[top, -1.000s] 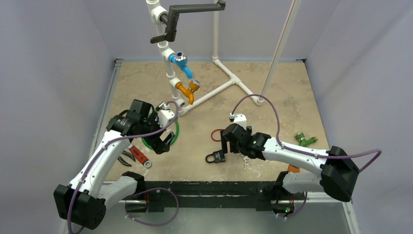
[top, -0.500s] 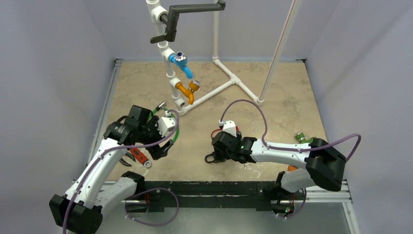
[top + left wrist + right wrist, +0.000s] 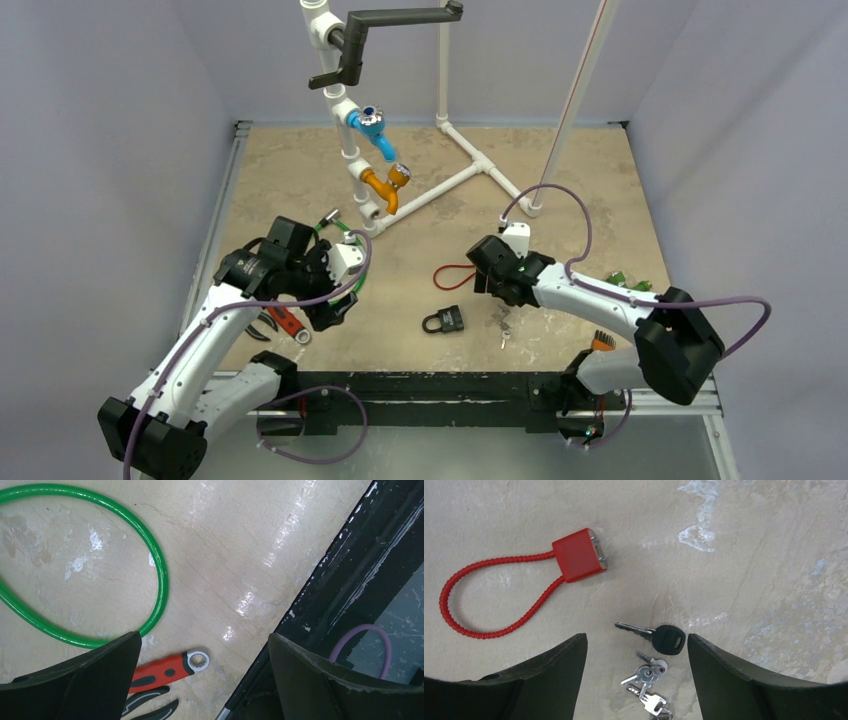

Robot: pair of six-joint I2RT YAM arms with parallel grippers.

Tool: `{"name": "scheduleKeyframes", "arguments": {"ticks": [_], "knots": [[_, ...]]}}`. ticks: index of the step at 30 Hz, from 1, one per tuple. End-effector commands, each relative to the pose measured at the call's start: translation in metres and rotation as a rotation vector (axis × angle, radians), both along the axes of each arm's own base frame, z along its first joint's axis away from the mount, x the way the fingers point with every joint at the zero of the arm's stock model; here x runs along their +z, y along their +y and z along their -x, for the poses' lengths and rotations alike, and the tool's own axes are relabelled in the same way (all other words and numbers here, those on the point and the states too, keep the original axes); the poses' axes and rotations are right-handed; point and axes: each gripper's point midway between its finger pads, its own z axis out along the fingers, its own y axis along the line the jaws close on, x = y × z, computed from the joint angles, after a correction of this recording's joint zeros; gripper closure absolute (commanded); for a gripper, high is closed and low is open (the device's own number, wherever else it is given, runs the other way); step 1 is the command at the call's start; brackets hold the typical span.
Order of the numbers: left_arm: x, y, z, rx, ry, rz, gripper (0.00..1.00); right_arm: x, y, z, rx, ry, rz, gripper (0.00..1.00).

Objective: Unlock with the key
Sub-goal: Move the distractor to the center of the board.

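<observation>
From above, the black padlock (image 3: 443,321) lay flat on the pale, stone-like table (image 3: 580,190), out in front between the two arms. A small bunch of keys (image 3: 505,331) lay near it on its right. The right pincer (image 3: 494,290) hung close over the keys, and the left pincer (image 3: 338,305) hung well apart on the left. In the left wrist view, its dark fingers (image 3: 100,675) were spread far apart and held nothing, above a smooth, shiny green loop (image 3: 161,587) and a red-handled tool (image 3: 160,672). In the right wrist view, the fingers stood partly apart and gripped nothing. A black-headed key (image 3: 669,639) and little silver keys (image 3: 647,674) lay flat between them. A red cable lock (image 3: 578,555) with a bumpy loop lay beyond.
</observation>
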Motion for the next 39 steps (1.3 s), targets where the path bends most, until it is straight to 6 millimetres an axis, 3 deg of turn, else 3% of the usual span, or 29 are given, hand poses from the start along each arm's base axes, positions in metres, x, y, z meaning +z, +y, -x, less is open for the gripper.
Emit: {"name": "scheduleKeyframes", "arguments": {"ticks": [1,8,15,30,33,36,39], "knots": [[0.014,-0.010,-0.008,-0.004,-0.029,0.033,0.00,0.001,-0.013,-0.007,-0.074,-0.020,-0.013,0.28],[0.014,-0.016,-0.009,-0.010,-0.027,0.039,0.00,-0.025,-0.025,-0.003,-0.121,0.028,-0.004,0.29],[0.020,-0.020,-0.012,-0.020,-0.037,0.046,0.00,-0.034,-0.023,-0.003,-0.129,0.058,-0.024,0.33],[0.027,-0.019,-0.016,-0.036,-0.063,0.022,0.01,-0.055,0.002,0.001,-0.069,0.130,-0.108,0.51],[0.028,-0.019,-0.019,-0.029,-0.072,0.020,0.01,-0.060,0.017,0.003,-0.032,0.152,-0.165,0.55],[0.031,-0.017,-0.036,0.040,-0.128,0.014,0.02,-0.053,0.024,0.000,-0.006,0.134,-0.176,0.52],[0.040,-0.013,-0.063,0.156,-0.203,0.000,0.02,-0.024,0.030,-0.011,0.016,0.069,-0.207,0.49]]}}
